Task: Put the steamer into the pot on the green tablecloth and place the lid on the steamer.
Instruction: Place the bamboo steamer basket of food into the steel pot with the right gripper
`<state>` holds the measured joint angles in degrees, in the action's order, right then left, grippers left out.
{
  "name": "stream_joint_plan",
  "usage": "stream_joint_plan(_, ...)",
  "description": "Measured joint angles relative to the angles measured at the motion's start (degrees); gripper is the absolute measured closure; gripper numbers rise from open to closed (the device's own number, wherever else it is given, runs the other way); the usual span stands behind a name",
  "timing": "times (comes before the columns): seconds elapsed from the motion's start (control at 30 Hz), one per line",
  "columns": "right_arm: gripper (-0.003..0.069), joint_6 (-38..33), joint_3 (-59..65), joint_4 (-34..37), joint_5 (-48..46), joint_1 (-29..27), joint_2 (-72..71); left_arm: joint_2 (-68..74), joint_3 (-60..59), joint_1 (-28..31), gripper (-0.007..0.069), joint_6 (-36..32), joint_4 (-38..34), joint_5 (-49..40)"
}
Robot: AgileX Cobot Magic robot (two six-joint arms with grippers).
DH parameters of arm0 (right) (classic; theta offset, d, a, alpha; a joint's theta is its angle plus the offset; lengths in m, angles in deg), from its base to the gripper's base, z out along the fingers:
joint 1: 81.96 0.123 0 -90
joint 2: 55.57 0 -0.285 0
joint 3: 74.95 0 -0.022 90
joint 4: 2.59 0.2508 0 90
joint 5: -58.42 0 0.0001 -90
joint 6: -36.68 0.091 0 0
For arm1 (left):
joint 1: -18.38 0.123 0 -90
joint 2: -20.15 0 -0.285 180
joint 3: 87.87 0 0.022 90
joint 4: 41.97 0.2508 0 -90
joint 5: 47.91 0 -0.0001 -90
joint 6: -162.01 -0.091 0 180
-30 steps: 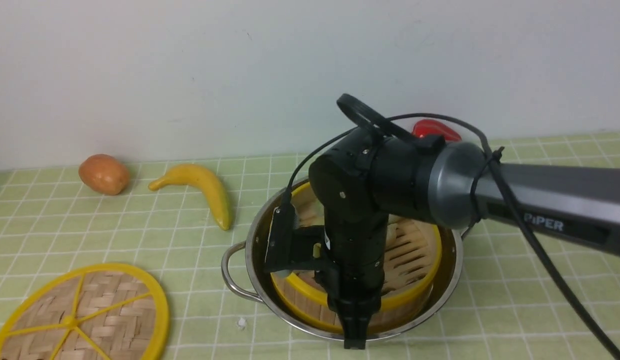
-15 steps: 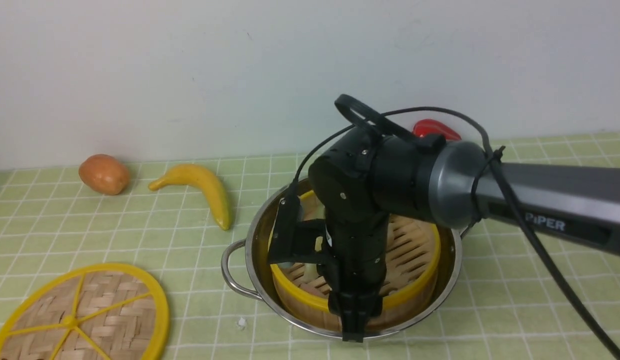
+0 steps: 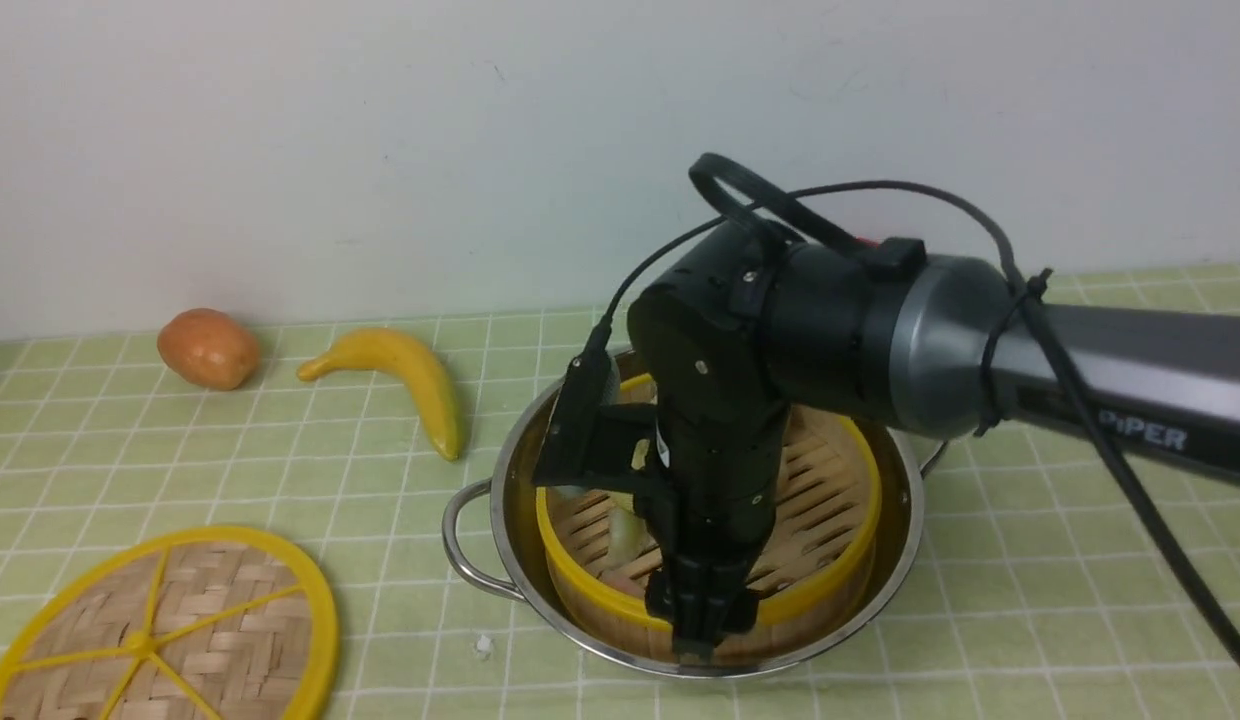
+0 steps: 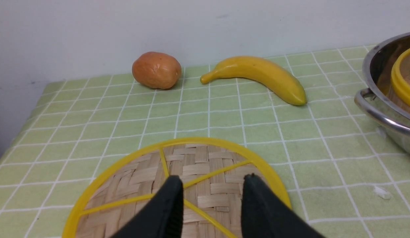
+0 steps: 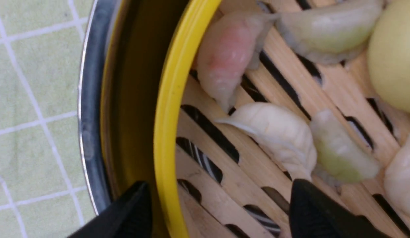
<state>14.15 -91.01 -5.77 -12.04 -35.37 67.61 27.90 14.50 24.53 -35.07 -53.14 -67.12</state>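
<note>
The steamer sits level inside the steel pot on the green tablecloth. My right gripper is open at the steamer's near side. In the right wrist view the right gripper straddles the yellow rim, one finger in the gap by the pot wall and one over the slatted floor beside the dumplings. The lid lies flat at the front left. My left gripper is open and empty just above the lid; it does not show in the front view.
A yellow banana and a brown potato lie near the back wall, left of the pot. A small white scrap lies on the cloth between lid and pot. The right arm hides much of the steamer.
The steamer went from tilted to level in the pot. My right gripper rose a little at the rim. The lid has not moved.
</note>
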Motion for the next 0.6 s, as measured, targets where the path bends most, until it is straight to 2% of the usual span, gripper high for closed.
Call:
stream_joint_plan(0.2,0.0124,2.6,-0.2,0.0,0.0,0.0,-2.4,0.0,0.0,0.0,0.0382,0.0,0.0,0.0)
stream_joint_plan(0.33,0.0184,8.2,-1.6,-0.1,-0.1,0.0,-6.5,0.0,0.0,0.0,0.0382,0.0,0.0,0.0)
stream_joint_plan(0.4,0.0265,11.5,-3.7,-0.3,-0.2,0.0,-8.9,0.0,0.0,0.0,0.0382,0.0,0.0,0.0)
stream_joint_plan(0.47,0.0377,14.6,-6.6,-0.3,-0.2,0.0,-11.4,0.0,0.0,0.0,0.0382,0.0,0.0,0.0)
stream_joint_plan(0.5,0.0406,15.5,-7.3,-0.3,-0.2,0.0,-12.0,0.0,0.0,0.0,0.0382,0.0,0.0,0.0)
stream_joint_plan(0.53,0.0524,17.9,-10.0,-0.1,0.0,0.0,-14.3,0.0,0.0,0.0,0.0382,0.0,0.0,0.0)
stream_joint_plan(0.57,0.0601,20.0,-11.9,0.1,0.1,0.0,-16.0,0.0,0.0,0.0,0.0382,0.0,0.0,0.0)
stream_joint_plan(0.6,0.0635,21.4,-13.1,0.3,0.1,0.0,-17.0,0.0,0.0,0.0,0.0382,0.0,0.0,0.0)
